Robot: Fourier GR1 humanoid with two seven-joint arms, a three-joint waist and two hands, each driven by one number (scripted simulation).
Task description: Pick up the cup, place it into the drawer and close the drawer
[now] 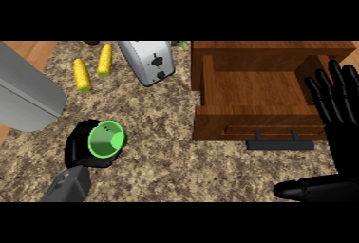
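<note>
A green cup (107, 138) stands on the speckled counter at the lower left, its mouth facing up. My left hand (82, 148) is curled round its left and lower side, hiding part of its wall. The wooden drawer (254, 122) stands pulled open at the right, its inside bare, with a dark handle (279, 144) on its front. My right hand (339, 114) is open with straight fingers pointing up, over the drawer's right edge, and its thumb lies low at the right.
A silver toaster (148, 60) lies at the top middle. Two yellow corn cobs (82, 74) (105, 59) lie left of it. A large grey object (24, 95) fills the left edge.
</note>
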